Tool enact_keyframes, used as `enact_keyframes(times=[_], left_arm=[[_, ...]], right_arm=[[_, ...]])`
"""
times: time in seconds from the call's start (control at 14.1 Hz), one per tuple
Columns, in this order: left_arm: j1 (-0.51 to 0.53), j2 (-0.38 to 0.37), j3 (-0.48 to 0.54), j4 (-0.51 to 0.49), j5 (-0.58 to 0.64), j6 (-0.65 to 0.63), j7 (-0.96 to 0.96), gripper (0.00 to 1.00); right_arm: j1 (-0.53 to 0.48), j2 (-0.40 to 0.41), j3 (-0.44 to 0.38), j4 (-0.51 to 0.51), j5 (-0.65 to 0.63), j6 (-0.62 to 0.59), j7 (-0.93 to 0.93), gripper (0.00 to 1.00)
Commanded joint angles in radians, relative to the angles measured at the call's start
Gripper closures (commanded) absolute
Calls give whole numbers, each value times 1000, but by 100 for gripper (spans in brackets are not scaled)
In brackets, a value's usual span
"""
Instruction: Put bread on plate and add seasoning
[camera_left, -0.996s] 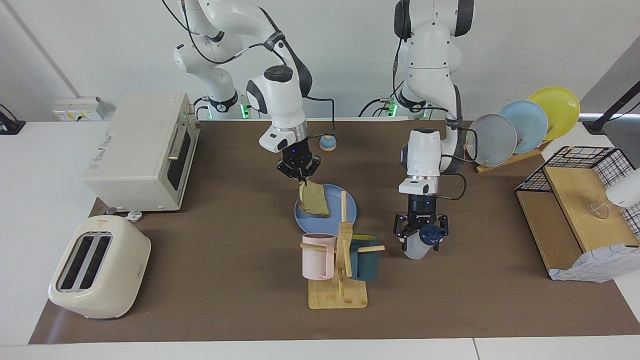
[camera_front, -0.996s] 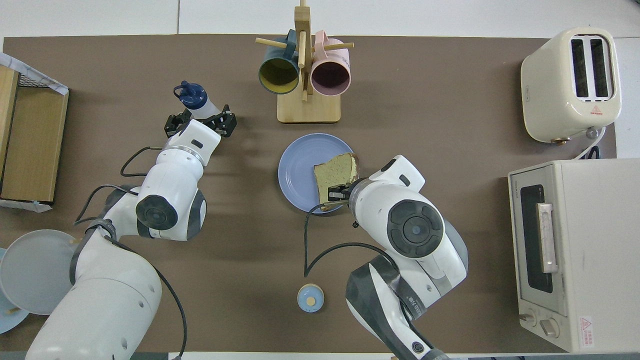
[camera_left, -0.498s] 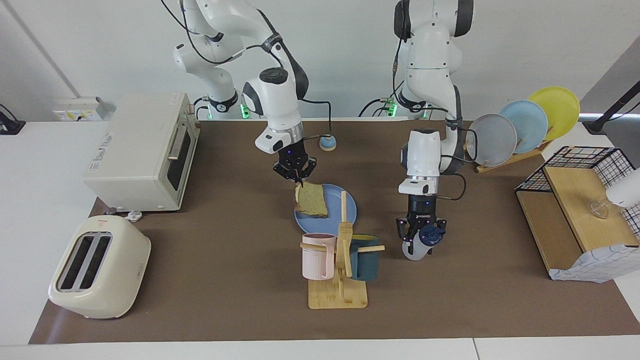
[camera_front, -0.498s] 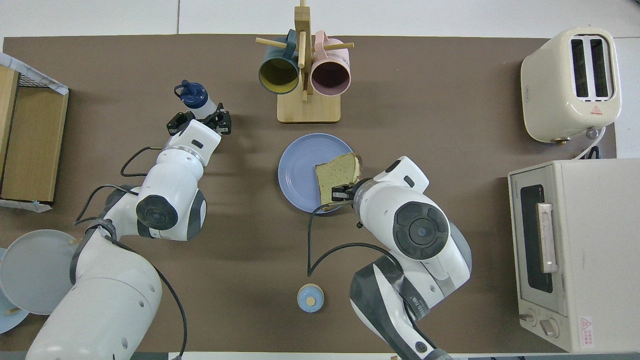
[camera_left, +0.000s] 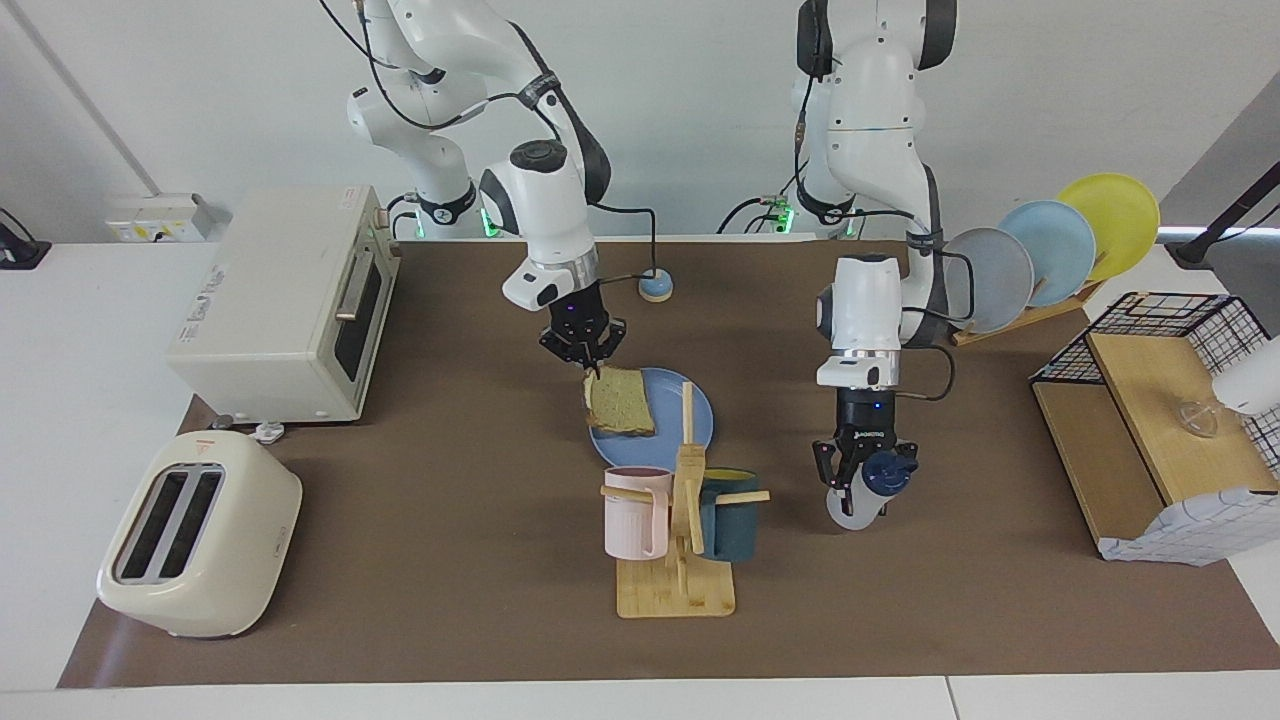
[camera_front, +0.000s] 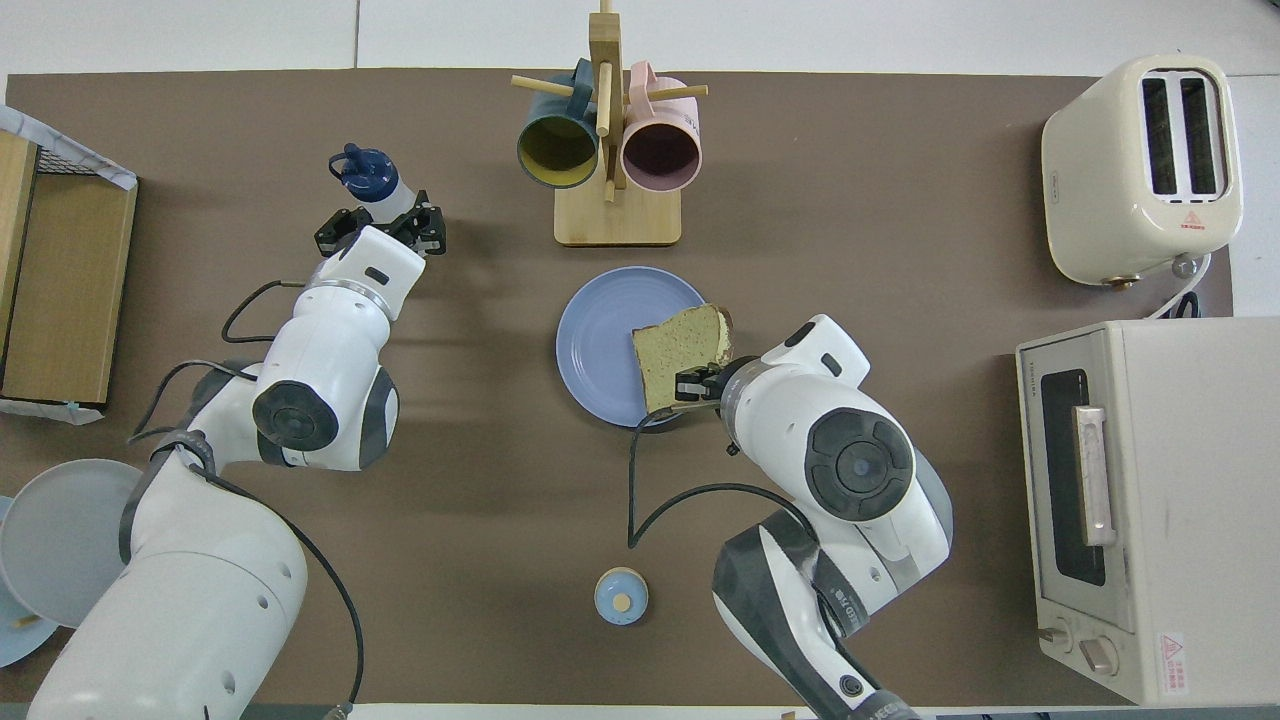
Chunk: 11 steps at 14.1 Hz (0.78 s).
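Brown mat (camera_left: 450, 480) over white table (camera_left: 60, 400); white wall (camera_left: 700, 100).

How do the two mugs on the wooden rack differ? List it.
1. Colour: the pink mug is pale pink with a dark pinkish inside; the teal mug is dark teal with a yellow inside.
2. Place: the pink mug hangs toward the right arm's end of the rack, the teal mug toward the left arm's end.
Shared: both hang from the rack's pegs, similar in size.

You have the bread (camera_left: 620, 402) held in your right gripper over the plate (camera_left: 690, 400), overhanging its rim toward the right arm's end. The mug rack (camera_left: 680, 545) stands farther from the robots than the plate, with the seasoning (camera_left: 866, 490) beside it toward the left arm's end.
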Motion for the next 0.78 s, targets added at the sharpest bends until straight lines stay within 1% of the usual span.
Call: enact_keyframes(times=[0.0, 0.07, 0.21, 0.43, 0.71], left_arm=[[8, -68, 0, 14, 42, -106, 16, 100], [9, -82, 0, 17, 68, -129, 18, 100], [23, -102, -7, 28, 79, -158, 18, 100], [21, -125, -8, 74, 80, -261, 18, 100], [21, -159, -8, 97, 88, -342, 68, 100]], right_arm=[[-6, -25, 7, -26, 24, 24, 14, 100], [-7, -22, 7, -23, 34, 24, 50, 100], [-7, -21, 7, -21, 61, 27, 103, 100], [-7, -13, 7, -19, 118, 84, 167, 100], [-10, -11, 7, -21, 118, 113, 178, 100]])
